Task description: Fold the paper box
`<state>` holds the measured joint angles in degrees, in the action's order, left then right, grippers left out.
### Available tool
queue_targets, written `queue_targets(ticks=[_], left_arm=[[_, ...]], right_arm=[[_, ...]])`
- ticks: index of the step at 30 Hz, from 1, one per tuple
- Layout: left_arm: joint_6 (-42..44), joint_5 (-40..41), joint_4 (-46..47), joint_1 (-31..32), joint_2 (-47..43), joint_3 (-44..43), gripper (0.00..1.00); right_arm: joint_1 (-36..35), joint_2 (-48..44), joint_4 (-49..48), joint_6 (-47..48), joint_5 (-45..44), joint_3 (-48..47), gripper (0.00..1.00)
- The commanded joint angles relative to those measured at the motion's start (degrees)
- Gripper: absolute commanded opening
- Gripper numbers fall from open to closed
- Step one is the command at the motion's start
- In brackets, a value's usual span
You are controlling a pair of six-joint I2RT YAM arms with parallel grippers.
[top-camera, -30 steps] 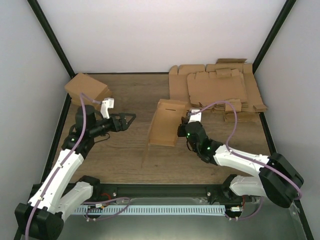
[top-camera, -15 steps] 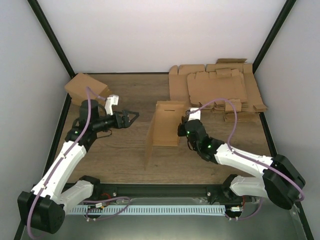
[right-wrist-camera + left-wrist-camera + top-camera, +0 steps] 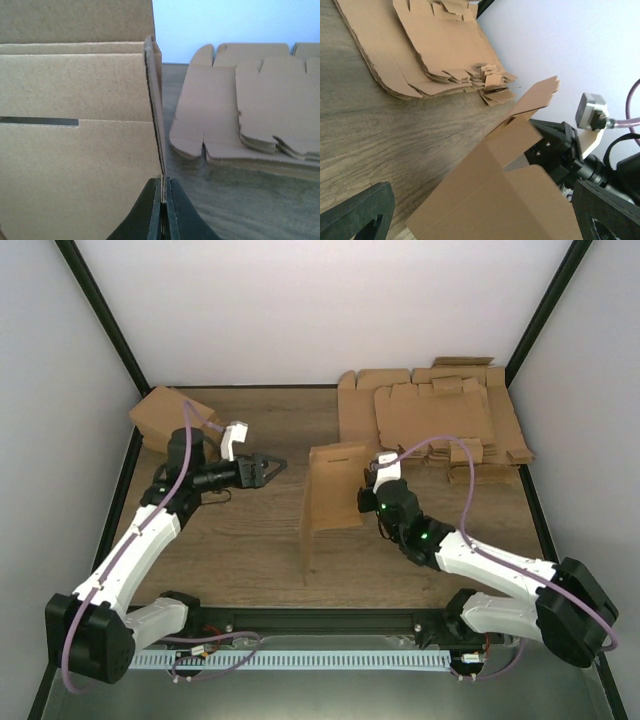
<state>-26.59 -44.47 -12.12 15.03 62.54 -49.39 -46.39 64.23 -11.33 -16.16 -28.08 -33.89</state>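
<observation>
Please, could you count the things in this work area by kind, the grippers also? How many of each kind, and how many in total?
Single paper box, standing partly folded: 1
Pile of flat cardboard sheets: 1
Closed carton: 1
Grippers: 2 (left gripper open, right gripper shut on the paper box)
Total: 5

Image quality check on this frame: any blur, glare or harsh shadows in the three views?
Top external: even, soft light, no glare, the paper box sharp. Left wrist: tilted framing, the near box panel soft, the pile of flat sheets clearer. Right wrist: right gripper dark and slightly soft at the bottom edge, card texture crisp.
</observation>
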Motion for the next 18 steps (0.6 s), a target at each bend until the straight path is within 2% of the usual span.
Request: queue_targets(ticks=[1, 4, 9, 18], left_arm=[[-0.8, -3.1, 5.2, 0.0, 1.3, 1.9, 1.0], [0.9, -2.8, 4.1, 0.0, 1.6, 2.3, 1.0], [3.6, -3.3, 2.2, 0.1, 1.4, 2.9, 0.99], [3.4, -5.5, 3.7, 1.0, 2.7, 5.1, 0.96]], right_arm=[[-0.6, 2.0, -9.6, 2.9, 0.3, 5.2, 0.01], [-1.1, 5.1, -11.4, 1.6, -0.1, 5.5, 0.01], [-5.7, 7.3, -18.1, 2.4, -5.6, 8.0, 0.01], [-9.0, 11.4, -20.2, 1.7, -8.3, 8.6, 0.01]])
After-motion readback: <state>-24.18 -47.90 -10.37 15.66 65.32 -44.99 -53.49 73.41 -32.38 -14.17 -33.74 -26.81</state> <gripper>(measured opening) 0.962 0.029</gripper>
